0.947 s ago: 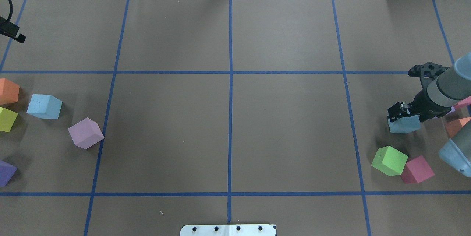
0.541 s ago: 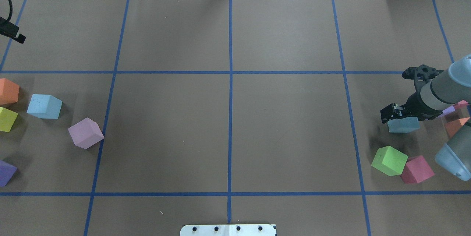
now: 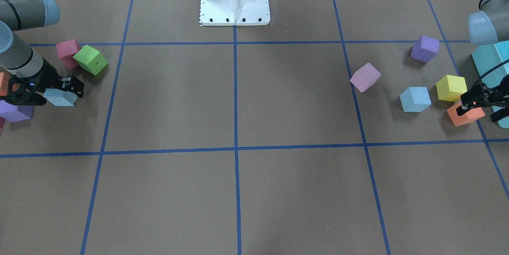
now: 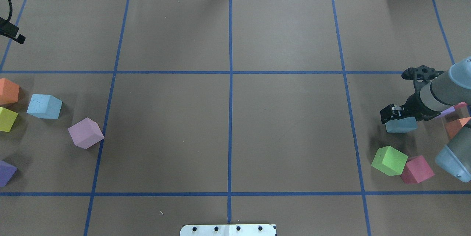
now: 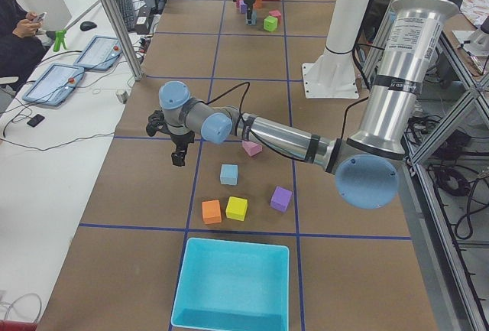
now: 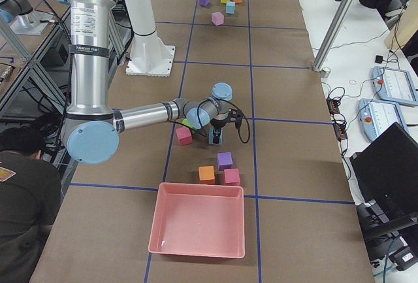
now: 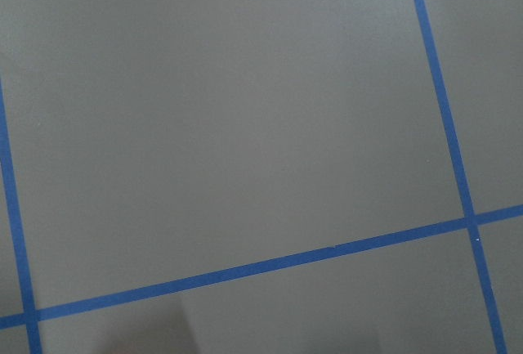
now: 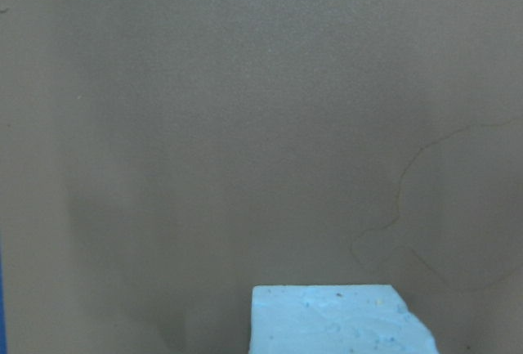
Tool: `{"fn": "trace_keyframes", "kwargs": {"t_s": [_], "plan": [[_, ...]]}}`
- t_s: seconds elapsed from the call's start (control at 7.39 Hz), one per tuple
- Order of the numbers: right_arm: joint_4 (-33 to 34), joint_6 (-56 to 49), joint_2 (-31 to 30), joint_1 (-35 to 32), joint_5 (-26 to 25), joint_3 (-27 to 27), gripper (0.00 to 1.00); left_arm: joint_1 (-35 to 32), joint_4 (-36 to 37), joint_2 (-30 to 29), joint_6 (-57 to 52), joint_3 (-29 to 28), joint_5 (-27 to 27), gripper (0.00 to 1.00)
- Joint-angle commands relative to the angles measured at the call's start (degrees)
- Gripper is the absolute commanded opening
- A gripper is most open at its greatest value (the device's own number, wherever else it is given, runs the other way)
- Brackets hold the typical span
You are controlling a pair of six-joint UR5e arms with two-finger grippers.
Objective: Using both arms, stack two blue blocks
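My right gripper [image 4: 395,115] is starting to close around one light-blue block [image 4: 401,124], just above the table at the right side. It shows in the front view [image 3: 65,88] with that block [image 3: 60,97], and the block's top edge shows in the right wrist view [image 8: 335,321]. The other light-blue block [image 4: 44,106] rests on the table at the far left, also in the front view [image 3: 415,99]. My left gripper [image 3: 483,106] hangs high near the table's left end, jaws apart and empty, away from that block.
A green cube [image 4: 389,160] and a red cube [image 4: 417,169] lie near the right block. Lilac [image 4: 85,133], orange [image 4: 8,91], yellow [image 4: 7,119] and purple [image 4: 6,172] cubes surround the left block. A turquoise box [image 5: 231,285] and a pink tray [image 6: 198,226] stand at the table's ends.
My right gripper has moved a little to the left with the blue block between its open jaws. The left arm and the other cubes have not visibly moved.
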State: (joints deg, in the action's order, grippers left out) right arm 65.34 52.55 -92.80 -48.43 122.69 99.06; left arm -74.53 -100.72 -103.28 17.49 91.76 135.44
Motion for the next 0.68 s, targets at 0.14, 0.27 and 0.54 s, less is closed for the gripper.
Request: {"fn": "trace_keyframes", "kwargs": {"t_s": [0.14, 0.27, 0.54], "plan": [[0.1, -0.4, 0.3, 0.0, -1.7, 0.0, 0.52, 0.0, -0.5, 0.4, 0.0, -0.1, 0.0, 0.98], [0.1, -0.4, 0.4, 0.0, -1.7, 0.3, 0.51, 0.0, -1.8, 0.6, -0.1, -0.6, -0.1, 0.98], [1.0, -0.2, 3.4, -0.5, -0.8, 1.3, 0.51, 0.2, -4.6, 0.6, 1.5, -3.2, -0.4, 0.98]]}}
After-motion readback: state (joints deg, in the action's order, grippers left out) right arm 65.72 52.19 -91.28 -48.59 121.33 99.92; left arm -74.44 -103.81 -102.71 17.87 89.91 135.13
